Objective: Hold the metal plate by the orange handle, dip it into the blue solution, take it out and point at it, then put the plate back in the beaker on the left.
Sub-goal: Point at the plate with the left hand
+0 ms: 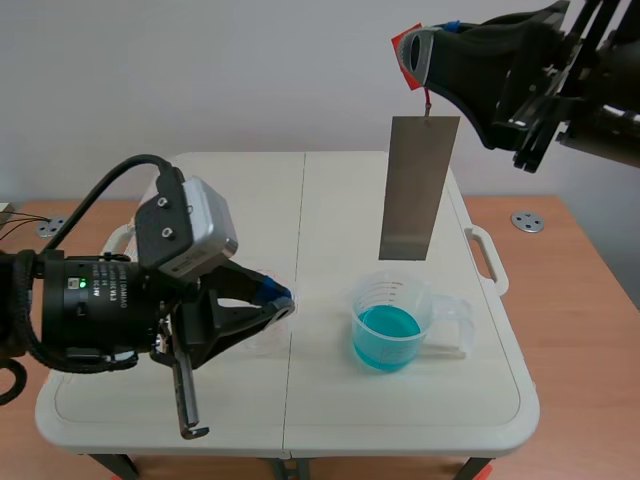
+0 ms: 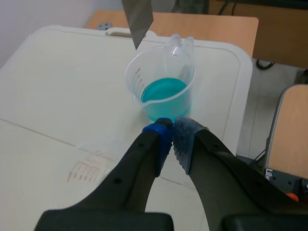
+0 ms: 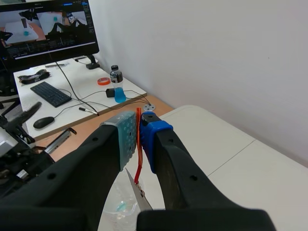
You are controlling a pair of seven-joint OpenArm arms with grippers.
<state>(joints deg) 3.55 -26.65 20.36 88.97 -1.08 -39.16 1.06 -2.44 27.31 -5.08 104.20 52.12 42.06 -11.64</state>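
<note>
Scene view: right claw (image 1: 414,55) is raised at far right and clamped on the orange handle (image 1: 407,44); the metal plate (image 1: 418,185) hangs upright from it by a short red link, w/ its lower edge above the blue-solution beaker (image 1: 392,325) and clear of the rim, so not in the liquid; left claw (image 1: 283,300) is low at near left, fingers pressed together on nothing, tip aimed right toward that beaker and over a faint clear empty beaker (image 1: 258,340) on the table (image 1: 330,200).

Left wrist view: pads meet at the tip, nothing between them; the blue-solution beaker (image 2: 161,91) stands just ahead of the tip; one corner of the plate (image 2: 138,19) hangs above and beyond its rim; the empty beaker (image 2: 91,166), w/ red scale marks, lies under and beside the fingers.

Right wrist view: the handle (image 3: 139,144) is a thin orange strip pinched between the two pads, so the grip looks firm; the plate's top corner shows below the fingers.

Progress, my read: pick-up by the handle is done; the plate is out of the solution. Can't tell from these views whether it's wet, so it could be pre-dip or post-dip; the closed left claw aimed that way fits the pointing step, but it sits low, nearer the beaker than the plate. Def. left: putting the plate back in the left beaker, which the left arm now covers, so it prob. has to clear off first.
</note>
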